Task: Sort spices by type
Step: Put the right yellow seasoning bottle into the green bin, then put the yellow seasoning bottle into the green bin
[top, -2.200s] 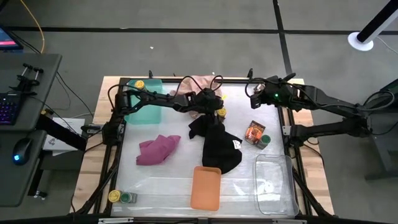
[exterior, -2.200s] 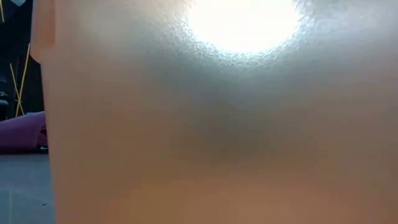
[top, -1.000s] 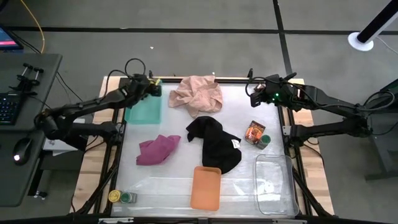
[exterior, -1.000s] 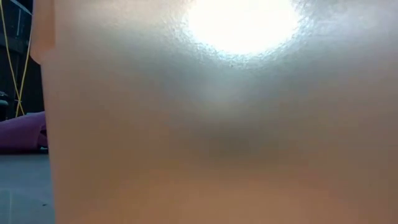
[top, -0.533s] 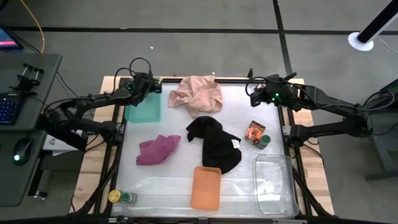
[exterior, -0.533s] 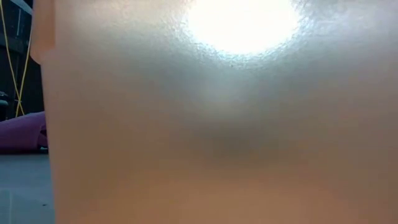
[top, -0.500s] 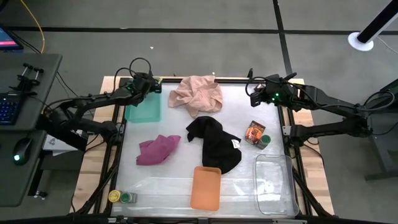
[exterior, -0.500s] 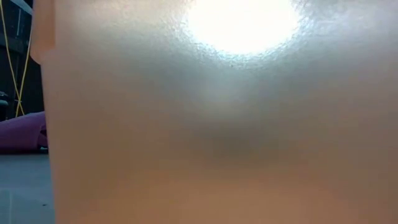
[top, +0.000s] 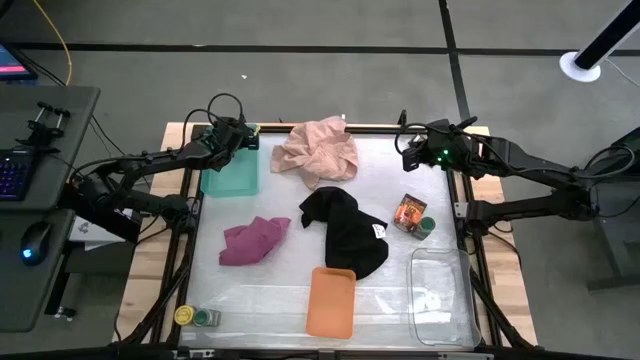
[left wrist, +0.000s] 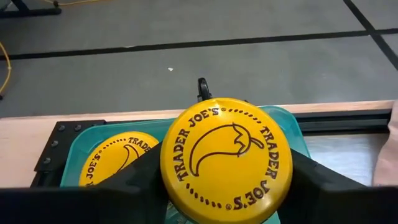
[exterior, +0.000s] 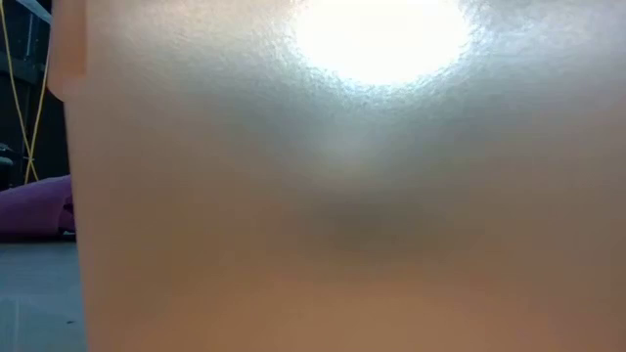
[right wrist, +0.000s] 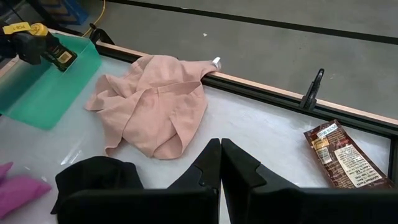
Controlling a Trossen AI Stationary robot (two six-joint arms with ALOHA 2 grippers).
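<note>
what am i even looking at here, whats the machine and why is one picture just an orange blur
It is a robot with two dark arms at a table, sorting spices. The overhead picture shows everything. The low camera is blocked by the orange tray right in front of it, hence the blur. The other two pictures come from cameras on the wrists. The left claw holds a yellow-lidded jar over the green tray, where another yellow-lidded jar already sits. The right claw is shut and empty, waiting at the far right corner. Cloths, a clear tray and more spices lie on the table.
</note>
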